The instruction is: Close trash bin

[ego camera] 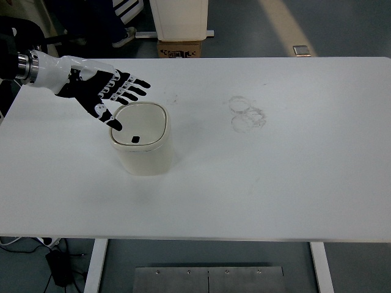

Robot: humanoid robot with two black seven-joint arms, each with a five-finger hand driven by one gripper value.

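Note:
A cream trash bin [142,146] stands upright on the white table [256,177], left of centre. Its flat lid [142,124] lies level on top, with a small dark button near the front edge. My left hand [109,93] hovers above and just left of the bin's back left corner. Its fingers are spread and hold nothing. The thumb tip overlaps the lid's left rim in the picture; I cannot tell if it touches. The right arm is out of view.
Faint grey ring marks [247,113] stain the table right of centre. Beyond the far edge stand a cardboard box [179,48] and a white cabinet base [179,18]. A person's shoe [126,35] shows at the top left.

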